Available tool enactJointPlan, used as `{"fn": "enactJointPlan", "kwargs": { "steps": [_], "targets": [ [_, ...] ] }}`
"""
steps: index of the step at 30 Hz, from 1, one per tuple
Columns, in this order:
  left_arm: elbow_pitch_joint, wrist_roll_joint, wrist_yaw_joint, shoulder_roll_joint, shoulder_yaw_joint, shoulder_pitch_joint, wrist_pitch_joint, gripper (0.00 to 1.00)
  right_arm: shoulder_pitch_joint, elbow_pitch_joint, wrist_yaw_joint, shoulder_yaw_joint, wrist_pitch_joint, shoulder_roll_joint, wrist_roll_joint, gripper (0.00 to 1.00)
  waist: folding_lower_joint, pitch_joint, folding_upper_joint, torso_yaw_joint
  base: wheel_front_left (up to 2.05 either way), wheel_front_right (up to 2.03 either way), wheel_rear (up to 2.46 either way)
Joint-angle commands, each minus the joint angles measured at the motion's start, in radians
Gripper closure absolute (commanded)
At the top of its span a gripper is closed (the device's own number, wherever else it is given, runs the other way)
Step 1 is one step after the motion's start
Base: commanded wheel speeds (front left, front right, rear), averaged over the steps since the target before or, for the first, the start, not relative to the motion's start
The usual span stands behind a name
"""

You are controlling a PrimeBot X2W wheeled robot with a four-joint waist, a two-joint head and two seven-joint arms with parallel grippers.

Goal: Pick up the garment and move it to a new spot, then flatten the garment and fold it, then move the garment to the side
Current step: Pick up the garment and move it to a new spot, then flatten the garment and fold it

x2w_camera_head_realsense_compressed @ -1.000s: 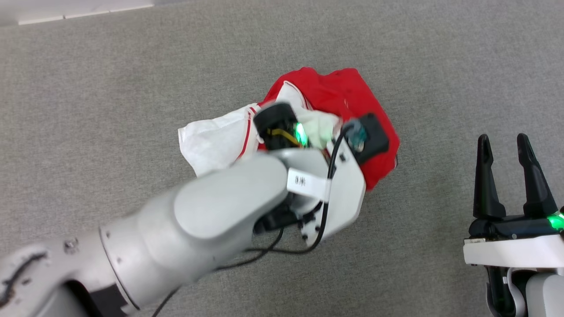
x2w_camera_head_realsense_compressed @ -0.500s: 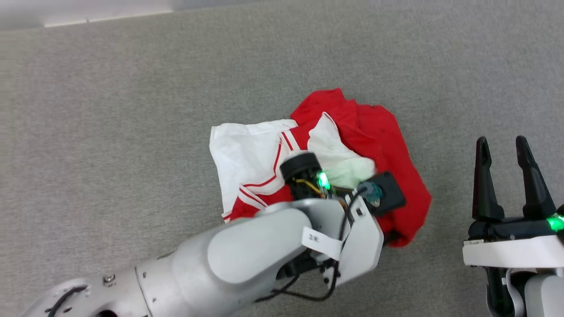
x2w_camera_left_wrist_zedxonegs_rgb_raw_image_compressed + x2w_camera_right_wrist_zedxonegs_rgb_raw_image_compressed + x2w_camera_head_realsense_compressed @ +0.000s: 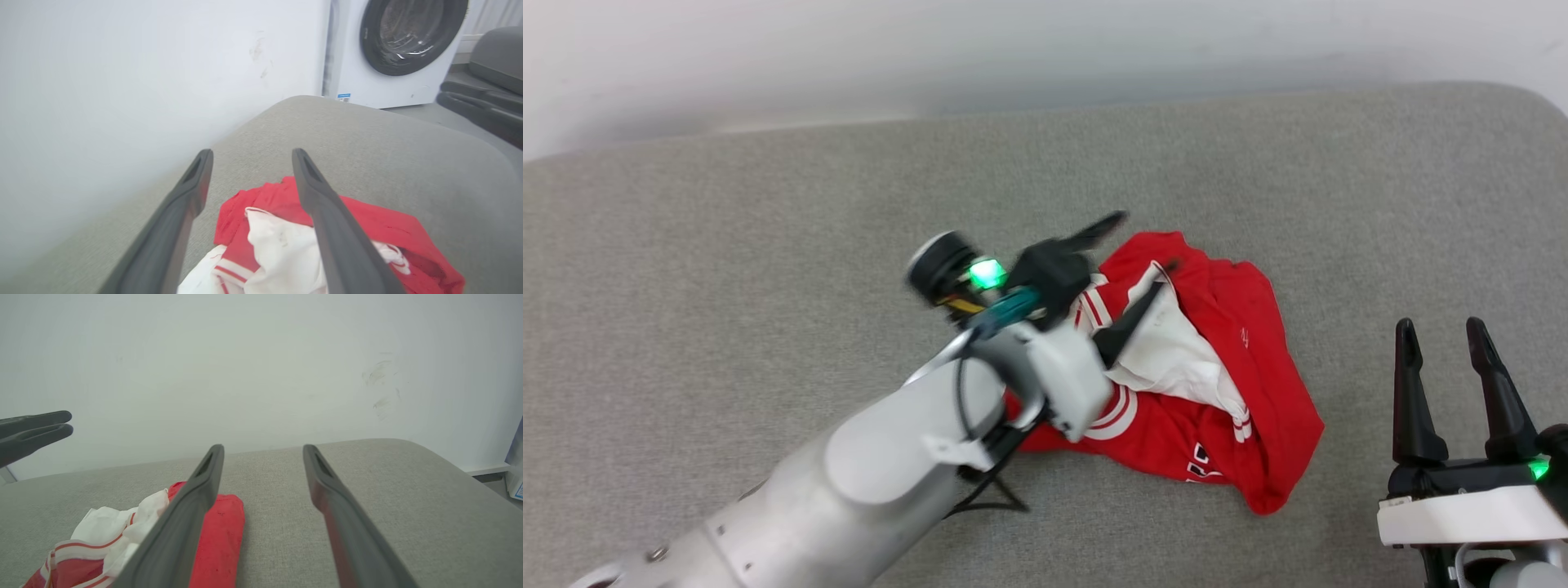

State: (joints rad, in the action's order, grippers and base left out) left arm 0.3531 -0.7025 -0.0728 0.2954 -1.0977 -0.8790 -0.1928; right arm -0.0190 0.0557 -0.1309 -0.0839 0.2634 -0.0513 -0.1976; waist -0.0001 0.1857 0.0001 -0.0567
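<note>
The garment (image 3: 1217,408) lies crumpled on the grey cushioned surface (image 3: 768,245), red with a white sleeve bunched on top, striped trim and a bit of dark lettering at its near edge. My left gripper (image 3: 1147,242) hovers over the garment's far left part, open, with nothing between its fingers. The left wrist view looks past that gripper (image 3: 252,153) down at the garment (image 3: 282,241) just below. My right gripper (image 3: 1439,327) stands open to the right of the garment, apart from it. The right wrist view has the garment (image 3: 220,535) left of its gripper (image 3: 263,448).
A pale wall (image 3: 1013,49) runs along the surface's far edge. A white washing machine (image 3: 392,49) stands beyond the surface's rounded corner, with dark grey furniture (image 3: 490,81) beside it. The left gripper's fingers (image 3: 36,428) show at the right wrist view's left edge.
The head camera has tilted, bringing the wall into view. My left gripper, earlier pointed down into the garment, has lifted off and stands open; the garment lies released. The right gripper moved only a little.
</note>
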Motion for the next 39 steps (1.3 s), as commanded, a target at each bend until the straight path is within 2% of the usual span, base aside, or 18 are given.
{"fn": "enactJointPlan", "kwargs": {
  "steps": [1, 6, 11, 14, 17, 20, 25, 39],
  "targets": [
    [0.004, 0.010, -0.024, 0.014, 0.014, 0.029, -0.022, 0.00, 0.010, -0.001, 0.000, 0.000, 0.002, 0.002, 0.006, 0.00, 0.0001, -0.024, -0.0001, 0.014, 0.00, 0.00, 0.00],
    [-0.016, 0.044, -0.153, 0.085, 0.104, 0.154, -0.070, 0.00, 0.034, 0.001, 0.000, -0.002, 0.002, 0.002, 0.013, 0.00, 0.0001, -0.052, -0.0001, 0.030, 0.00, 0.00, 0.00],
    [-0.133, 0.137, -0.276, 0.140, 0.277, 0.327, -0.073, 0.00, 0.047, -0.001, 0.000, 0.000, 0.002, 0.002, 0.016, 0.00, 0.0001, -0.072, -0.0001, 0.041, 0.00, 0.00, 0.00],
    [-0.195, 0.192, -0.314, 0.158, 0.377, 0.439, -0.072, 0.00, 0.058, -0.005, 0.000, 0.002, 0.002, 0.002, 0.017, 0.00, 0.0001, -0.084, -0.0001, 0.046, 0.00, 0.00, 0.00],
    [-0.245, 0.242, -0.334, 0.152, 0.470, 0.547, -0.072, 0.00, 0.064, -0.006, 0.000, 0.005, 0.002, 0.002, 0.018, 0.00, 0.0001, -0.096, -0.0001, 0.052, 0.00, 0.00, 0.00],
    [-0.281, 0.287, -0.335, 0.136, 0.556, 0.644, -0.073, 0.00, 0.073, -0.008, 0.000, 0.007, 0.002, 0.002, 0.020, 0.00, 0.0001, -0.108, -0.0001, 0.057, 0.00, 0.00, 0.00],
    [-0.312, 0.361, -0.306, 0.086, 0.670, 0.765, -0.073, 0.00, 0.087, -0.010, 0.000, 0.010, 0.002, 0.002, 0.022, 0.00, 0.0001, -0.125, -0.0001, 0.066, 0.00, 0.00, 0.00],
    [-0.324, 0.512, -0.174, -0.065, 0.880, 0.923, -0.073, 0.00, 0.133, -0.026, 0.000, 0.033, 0.002, 0.002, 0.032, 0.00, 0.0001, -0.170, -0.0001, 0.068, 0.00, 0.00, 0.00]
  ]
}}
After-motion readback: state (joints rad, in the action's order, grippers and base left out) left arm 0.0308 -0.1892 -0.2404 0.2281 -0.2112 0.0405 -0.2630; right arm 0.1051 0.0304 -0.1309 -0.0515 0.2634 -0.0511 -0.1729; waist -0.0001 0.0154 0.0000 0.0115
